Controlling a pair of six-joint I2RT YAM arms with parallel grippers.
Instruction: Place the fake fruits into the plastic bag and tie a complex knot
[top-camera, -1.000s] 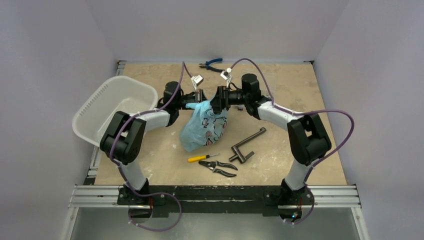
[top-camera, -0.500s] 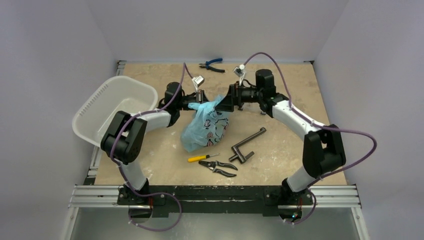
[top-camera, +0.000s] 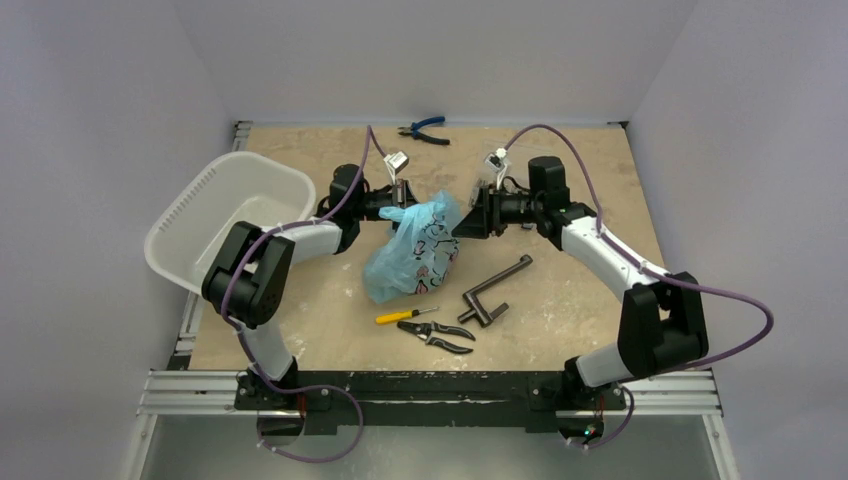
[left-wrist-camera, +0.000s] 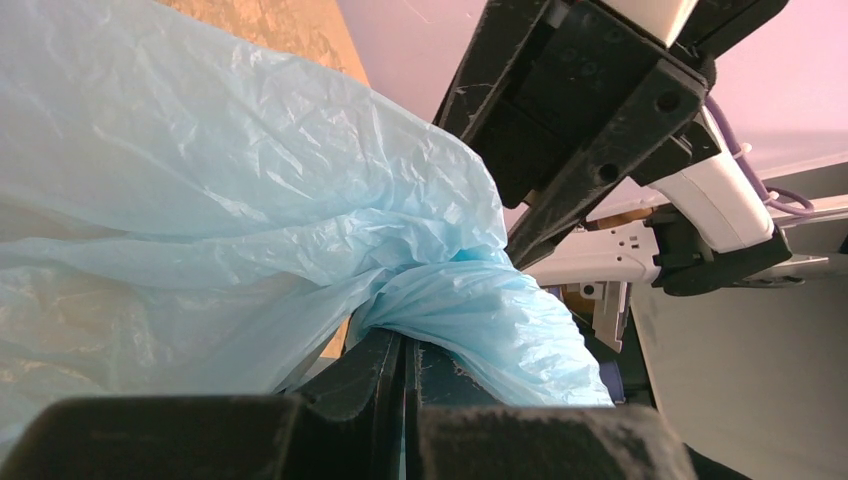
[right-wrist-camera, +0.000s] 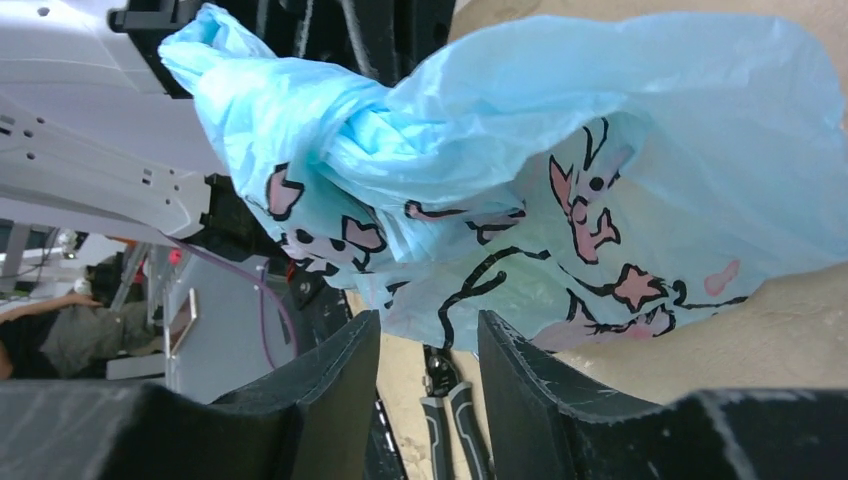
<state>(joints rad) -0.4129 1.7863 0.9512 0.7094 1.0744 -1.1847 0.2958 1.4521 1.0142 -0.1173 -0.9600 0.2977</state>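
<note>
Pinching bag (left-wrist-camera: 200, 180) top with left gripper (left-wrist-camera: 407, 348); holding right gripper (right-wrist-camera: 428, 338) parted, empty, just right of bag.

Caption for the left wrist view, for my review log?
Left fingers shut on a twisted fold of the bag; right arm close beyond it.

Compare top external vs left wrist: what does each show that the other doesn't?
Only top external: white perforated plastic tub, blue-handled pliers, yellow-handled screwdriver, black pruning shears, dark metal crank handle, and the pink-and-black print on the light-blue crinkly plastic bag.
Only left wrist: close-up of the left gripper shut on a bunched twist of the bag's film.
Both: the bag itself and the right gripper close beside it.
</note>
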